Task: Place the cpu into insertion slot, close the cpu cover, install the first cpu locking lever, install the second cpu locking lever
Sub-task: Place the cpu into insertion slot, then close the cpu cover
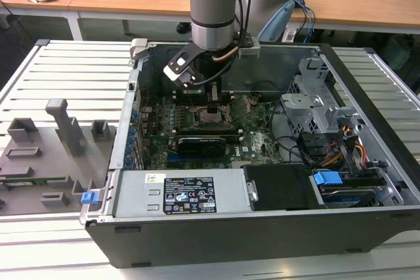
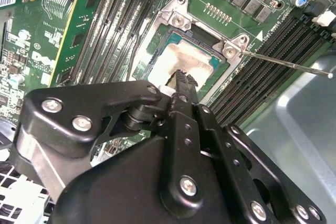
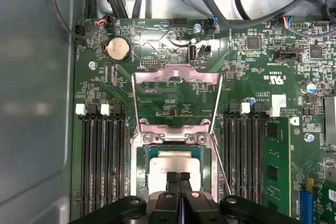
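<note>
The cpu (image 3: 170, 162) is lying flat, silver face up, in the insertion slot (image 3: 140, 171) just under the gripper (image 3: 179, 177), whose fingers are sitting closed together. The cpu cover (image 3: 176, 73) is hanging flipped open beyond, and the case (image 1: 367, 221) is resting on a slatted worktop (image 1: 72, 70).

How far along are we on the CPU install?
Done: the cpu lies in the insertion slot. In hand: the gripper, shut, sits right over the chip. Left: the cpu cover is swung open off the socket, and a locking lever sticks out free, so the cover and both levers remain.
</note>
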Robot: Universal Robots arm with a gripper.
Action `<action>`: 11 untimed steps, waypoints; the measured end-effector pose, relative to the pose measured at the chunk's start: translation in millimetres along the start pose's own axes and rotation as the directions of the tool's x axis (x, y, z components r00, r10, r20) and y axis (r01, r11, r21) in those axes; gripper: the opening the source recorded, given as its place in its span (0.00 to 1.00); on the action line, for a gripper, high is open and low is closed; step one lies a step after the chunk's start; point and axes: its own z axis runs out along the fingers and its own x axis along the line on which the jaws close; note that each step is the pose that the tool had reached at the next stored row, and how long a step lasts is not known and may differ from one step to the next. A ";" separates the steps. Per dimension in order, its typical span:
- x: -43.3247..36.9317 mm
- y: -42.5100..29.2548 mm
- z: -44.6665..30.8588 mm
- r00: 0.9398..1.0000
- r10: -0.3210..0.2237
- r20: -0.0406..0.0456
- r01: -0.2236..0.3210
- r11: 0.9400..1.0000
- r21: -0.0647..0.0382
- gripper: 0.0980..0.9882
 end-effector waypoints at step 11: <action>0.0 0.4 -5.1 1.000 0.000 0.000 0.000 1.000 0.000 0.01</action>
